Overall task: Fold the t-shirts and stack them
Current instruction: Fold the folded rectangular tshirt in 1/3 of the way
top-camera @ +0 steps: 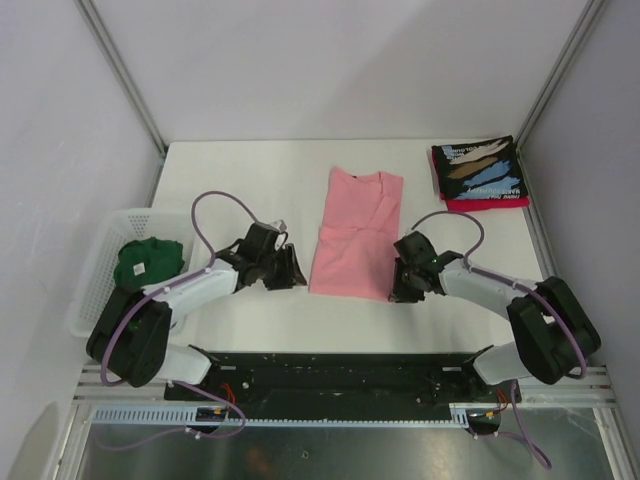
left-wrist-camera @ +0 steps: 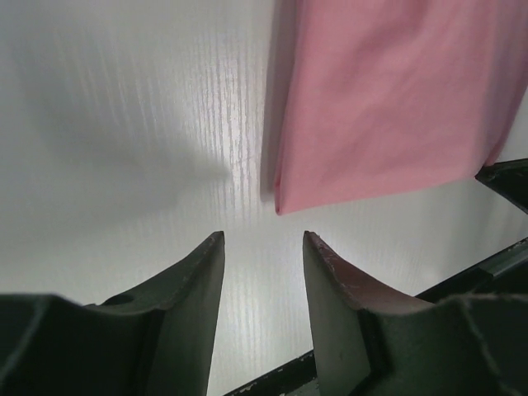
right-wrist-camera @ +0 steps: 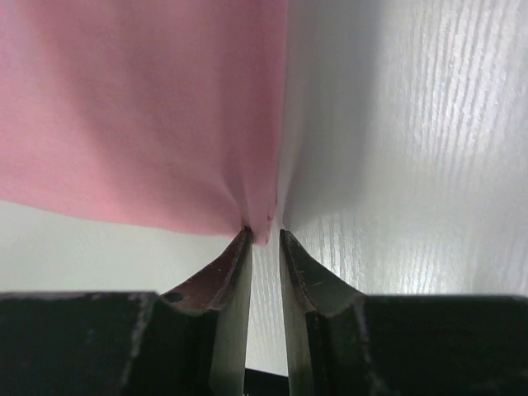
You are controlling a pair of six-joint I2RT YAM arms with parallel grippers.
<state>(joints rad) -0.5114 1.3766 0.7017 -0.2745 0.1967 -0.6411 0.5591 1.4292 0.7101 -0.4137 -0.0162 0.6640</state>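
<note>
The light pink t-shirt lies folded into a long strip at the table's middle. My right gripper is at its near right corner; in the right wrist view the jaws are nearly closed but opening, with that puckered corner of the pink t-shirt loose between the tips. My left gripper is open and empty, just short of the near left corner of the pink t-shirt, with bare table between its tips. The black printed t-shirt lies folded on the red t-shirt at the far right. The dark green t-shirt is bundled in the basket.
The white slatted basket stands at the table's left edge beside my left arm. A black rail runs along the near edge. Metal frame posts stand at the far corners. My right gripper's tip shows at the right of the left wrist view.
</note>
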